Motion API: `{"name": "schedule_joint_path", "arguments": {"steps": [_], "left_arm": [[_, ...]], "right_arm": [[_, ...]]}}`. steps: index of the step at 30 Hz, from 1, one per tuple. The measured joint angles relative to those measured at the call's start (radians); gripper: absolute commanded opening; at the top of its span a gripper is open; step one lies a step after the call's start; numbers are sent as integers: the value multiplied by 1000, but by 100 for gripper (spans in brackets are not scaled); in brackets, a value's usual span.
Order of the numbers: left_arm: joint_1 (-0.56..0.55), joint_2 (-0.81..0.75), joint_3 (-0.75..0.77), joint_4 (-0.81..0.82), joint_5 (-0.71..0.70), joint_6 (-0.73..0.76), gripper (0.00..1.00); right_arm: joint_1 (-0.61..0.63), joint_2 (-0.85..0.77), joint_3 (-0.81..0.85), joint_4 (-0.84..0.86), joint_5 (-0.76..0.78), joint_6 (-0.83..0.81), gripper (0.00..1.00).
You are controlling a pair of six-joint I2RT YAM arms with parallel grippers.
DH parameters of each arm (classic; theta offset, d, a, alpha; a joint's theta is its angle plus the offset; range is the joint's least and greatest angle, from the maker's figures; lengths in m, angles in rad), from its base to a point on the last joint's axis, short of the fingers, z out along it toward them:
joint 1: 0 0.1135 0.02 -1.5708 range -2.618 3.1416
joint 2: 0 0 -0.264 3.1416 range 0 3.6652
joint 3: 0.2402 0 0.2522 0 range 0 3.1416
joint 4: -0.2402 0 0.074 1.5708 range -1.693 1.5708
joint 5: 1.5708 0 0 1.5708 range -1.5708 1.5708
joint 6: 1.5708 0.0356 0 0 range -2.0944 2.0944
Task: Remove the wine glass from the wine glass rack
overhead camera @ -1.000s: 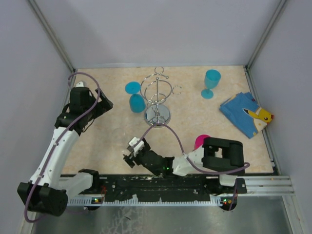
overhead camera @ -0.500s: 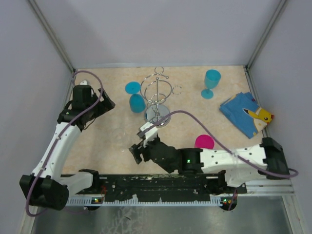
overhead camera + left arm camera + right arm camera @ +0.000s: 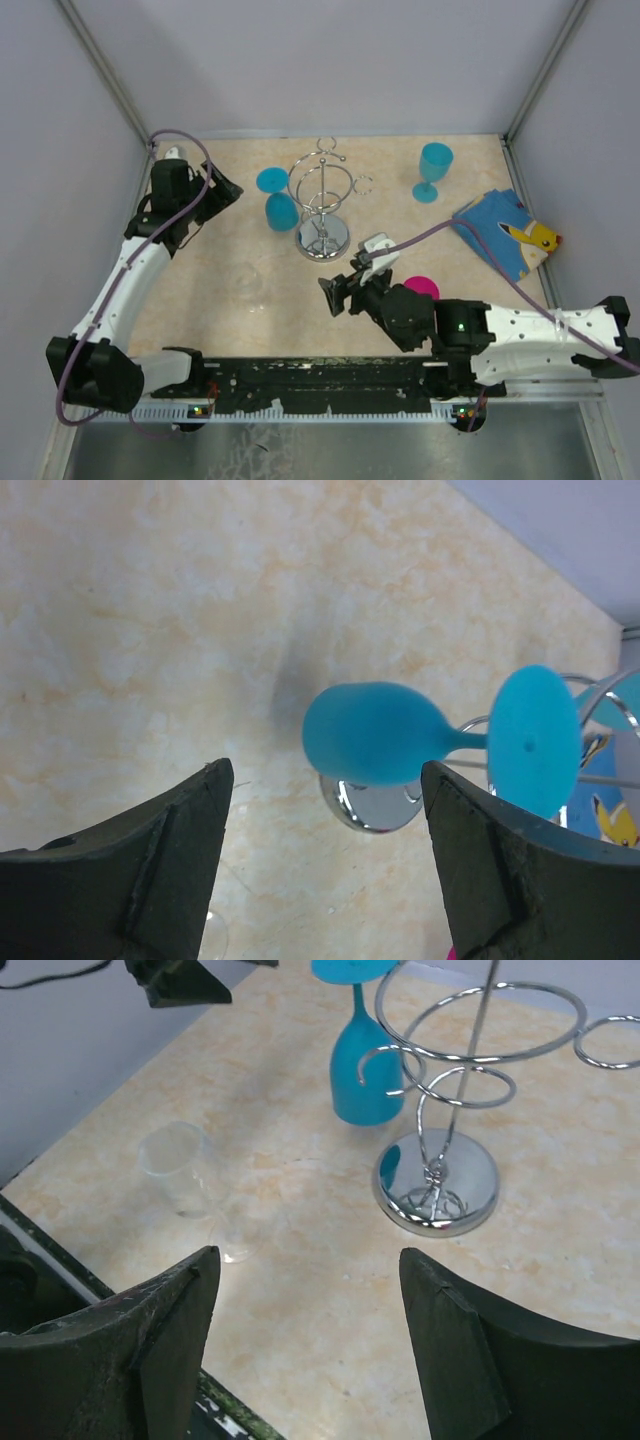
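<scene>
We see a pale marbled tabletop (image 3: 210, 290) walled in grey. At its middle stands the chrome wire rack (image 3: 323, 205). The wine glass (image 3: 281, 212), opaque blue, hangs upside down on the rack's left side, its foot caught in a loop arm and its bowl pointing down. The left pincer (image 3: 327, 772) is spread wide and faces the bowl from the side, apart from it. The right pincer (image 3: 307, 1257) is also spread and empty, hovering near the rack on its near side. We judge the glass to be light, stiff plastic rather than fragile, with a smooth rounded bowl that could slip between flat fingers. The widest part of the bowl, or the thin stem just under the foot, looks the surest hold. The foot probably has to slide out sideways through the loop's gap, not straight down. The overhead view best shows both arms, a second glass (image 3: 433, 170) standing far right, a blue cloth (image 3: 505, 235) and a pink cup (image 3: 420, 288). Only the left wrist view shows the bowl lined up between that pincer's fingers. The right wrist view best shows the loop at the stem, and a clear glass (image 3: 180, 1170) standing upright.
</scene>
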Motion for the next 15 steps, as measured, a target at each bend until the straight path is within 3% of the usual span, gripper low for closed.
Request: {"name": "schedule_joint_path", "arguments": {"steps": [5, 15], "left_arm": [[1, -4, -1, 120, 57, -63, 65], [2, 58, -38, 356, 212, -172, 59]], "right_arm": [[0, -91, -64, -63, 21, 35, 71], [0, -199, -92, -138, 35, 99, 70]]}}
